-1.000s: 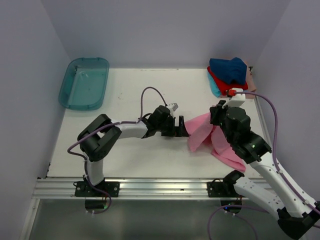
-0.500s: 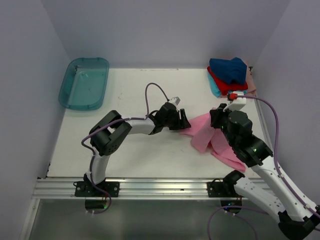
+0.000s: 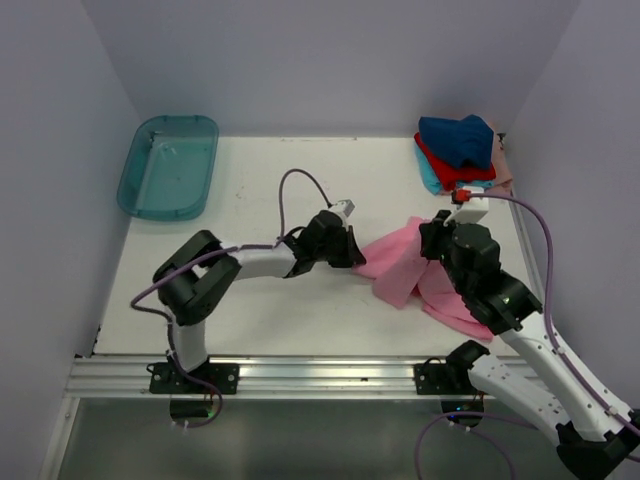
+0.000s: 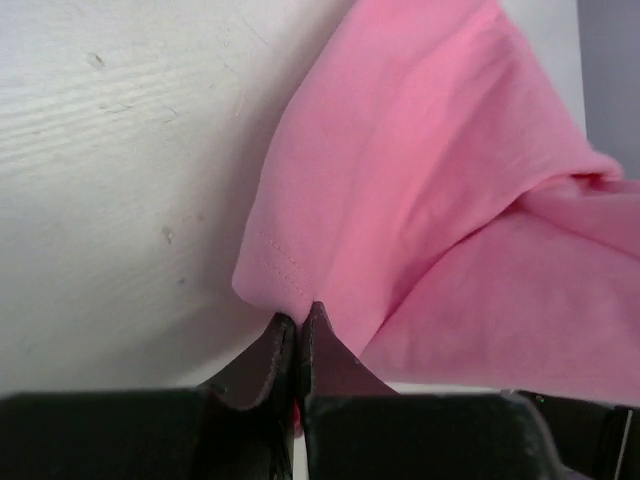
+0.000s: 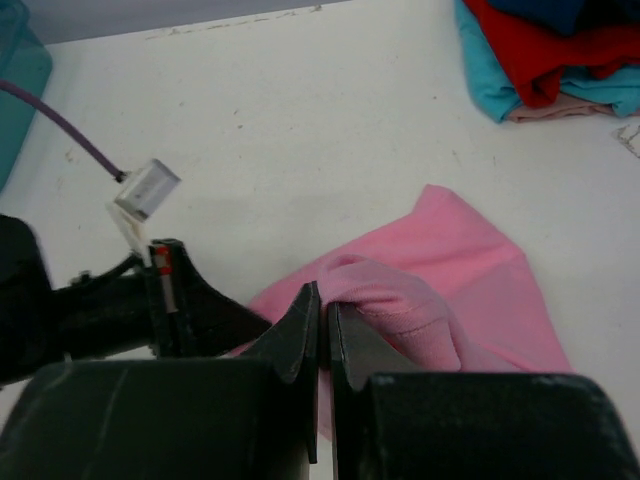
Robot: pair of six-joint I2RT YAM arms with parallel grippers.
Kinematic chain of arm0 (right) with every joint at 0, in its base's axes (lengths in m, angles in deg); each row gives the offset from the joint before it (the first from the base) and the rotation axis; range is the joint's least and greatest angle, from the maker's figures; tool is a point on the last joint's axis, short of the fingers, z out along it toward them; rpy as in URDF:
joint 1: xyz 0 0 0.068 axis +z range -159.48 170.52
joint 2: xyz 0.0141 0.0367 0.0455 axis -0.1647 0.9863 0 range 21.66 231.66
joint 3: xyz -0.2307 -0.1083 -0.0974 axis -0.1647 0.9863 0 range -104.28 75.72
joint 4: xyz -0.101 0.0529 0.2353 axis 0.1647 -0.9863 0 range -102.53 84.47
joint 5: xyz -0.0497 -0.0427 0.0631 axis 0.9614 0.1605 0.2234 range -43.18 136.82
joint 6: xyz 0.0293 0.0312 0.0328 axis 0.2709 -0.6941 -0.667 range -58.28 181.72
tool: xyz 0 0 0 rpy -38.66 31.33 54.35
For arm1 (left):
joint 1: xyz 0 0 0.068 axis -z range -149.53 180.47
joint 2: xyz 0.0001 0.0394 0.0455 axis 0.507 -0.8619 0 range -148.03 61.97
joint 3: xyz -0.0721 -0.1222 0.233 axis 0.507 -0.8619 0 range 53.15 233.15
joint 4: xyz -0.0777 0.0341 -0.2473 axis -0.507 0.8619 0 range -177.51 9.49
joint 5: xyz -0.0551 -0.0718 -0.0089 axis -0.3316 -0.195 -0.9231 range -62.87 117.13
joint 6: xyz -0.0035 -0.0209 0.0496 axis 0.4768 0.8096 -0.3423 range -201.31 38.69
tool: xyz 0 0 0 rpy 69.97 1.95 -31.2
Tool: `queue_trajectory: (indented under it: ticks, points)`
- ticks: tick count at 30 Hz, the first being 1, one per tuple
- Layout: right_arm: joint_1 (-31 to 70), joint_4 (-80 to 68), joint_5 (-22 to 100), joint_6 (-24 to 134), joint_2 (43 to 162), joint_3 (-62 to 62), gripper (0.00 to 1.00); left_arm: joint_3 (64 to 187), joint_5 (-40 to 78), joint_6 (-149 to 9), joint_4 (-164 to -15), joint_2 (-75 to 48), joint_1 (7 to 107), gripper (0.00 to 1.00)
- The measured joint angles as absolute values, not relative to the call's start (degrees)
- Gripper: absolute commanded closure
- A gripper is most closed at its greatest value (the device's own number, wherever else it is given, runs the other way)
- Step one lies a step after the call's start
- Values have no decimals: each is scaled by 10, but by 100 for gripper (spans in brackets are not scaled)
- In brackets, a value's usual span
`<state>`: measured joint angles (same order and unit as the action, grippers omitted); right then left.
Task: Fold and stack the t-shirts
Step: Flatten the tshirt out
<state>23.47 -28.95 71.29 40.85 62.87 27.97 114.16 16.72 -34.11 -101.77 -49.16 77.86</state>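
A pink t-shirt [image 3: 400, 270] lies crumpled on the white table, right of centre. My left gripper [image 3: 356, 252] is shut on its left hemmed edge [image 4: 270, 265], low on the table. My right gripper [image 3: 437, 240] is shut on a raised fold of the same pink t-shirt [image 5: 400, 300], holding it well above the surface. A pile of other t-shirts sits at the far right corner: navy blue [image 3: 458, 138] on top, red [image 3: 447, 166] under it, teal [image 3: 429, 178] and pale peach [image 3: 502, 170] at the bottom.
A translucent teal plastic tub [image 3: 168, 166] stands at the far left of the table [image 3: 260, 180]. Grey walls close in the back and sides. An aluminium rail [image 3: 300, 375] runs along the near edge by the arm bases.
The left gripper reached into the pink shirt's left edge and shut on it, then drew back slightly left. The shirt's left part now lies spread toward it. The right gripper kept its grip.
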Motion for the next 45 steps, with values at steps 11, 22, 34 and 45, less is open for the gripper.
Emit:
queue_trajectory:
  ticks: [11, 22, 34, 45]
  points:
    - [235, -300, 713, 404, 632, 304, 100, 1112, 343, -408, -843, -74, 779, 100]
    - [235, -301, 746, 404, 653, 304, 100, 1190, 574, -479, -647, 66, 778, 100]
    - [235, -350, 957, 368, 630, 268, 100, 1231, 765, -544, -590, 159, 777, 100]
    - [235, -266, 947, 405, 503, 278, 100, 1237, 813, -570, -577, 155, 778, 100]
